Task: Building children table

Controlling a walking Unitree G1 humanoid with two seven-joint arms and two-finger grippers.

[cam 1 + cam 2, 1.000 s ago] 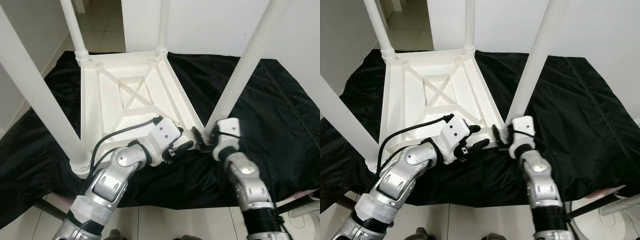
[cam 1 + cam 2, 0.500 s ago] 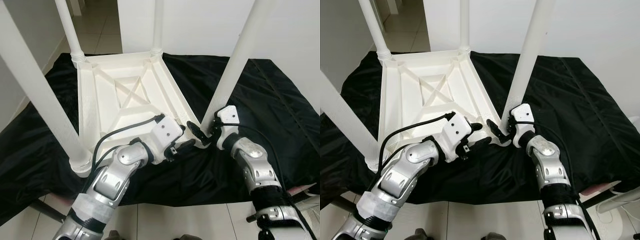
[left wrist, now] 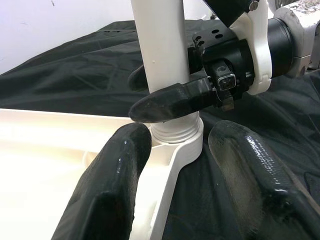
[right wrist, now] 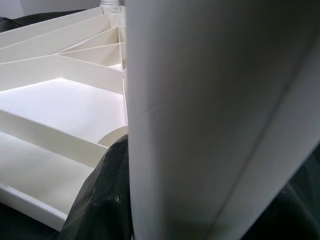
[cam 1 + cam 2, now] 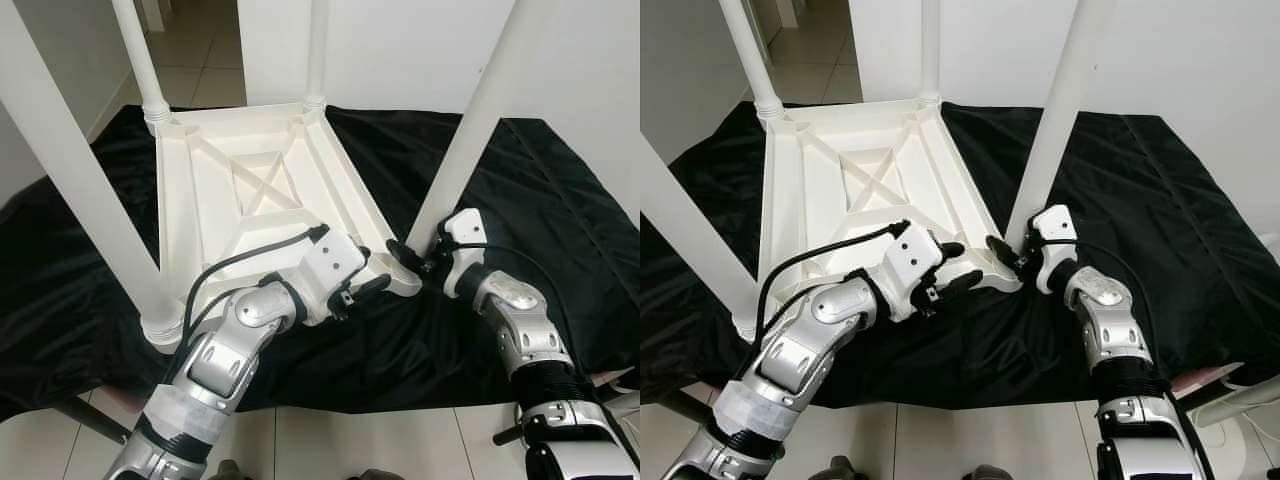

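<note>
The biggest thing is the black cloth (image 5: pixel 560 200), spread over a work table, probably to protect the white plastic from scratches. On it lies the children table (image 5: pixel 240 190), turned upside down so that its ribbed underside faces up and the corner sockets can be reached. All four legs stand up from the corners; this suggests the building is near its end.

The leg in work is the near right leg (image 5: pixel 470 130), which rises from the corner socket (image 3: pixel 180 137) nearest to the robot's right side. In the left wrist view the threaded collar at the bottom of this leg sits in the socket, but I cannot tell if it is fully tight.

The right gripper (image 5: pixel 1012 255) is clenched around the base of this leg, just above the socket; one black finger (image 3: pixel 170 102) crosses the front of the leg and the other is partly visible behind it. I judge that it holds low on the leg in order to turn it or keep it straight in the thread.

The left gripper (image 5: pixel 365 283) is at the table edge just beside the same corner. Its two fingers are spread apart, one over the white rim and one over the cloth, and they grasp nothing. It seems placed there to steady the tabletop so that it does not slide while the leg is worked.
</note>
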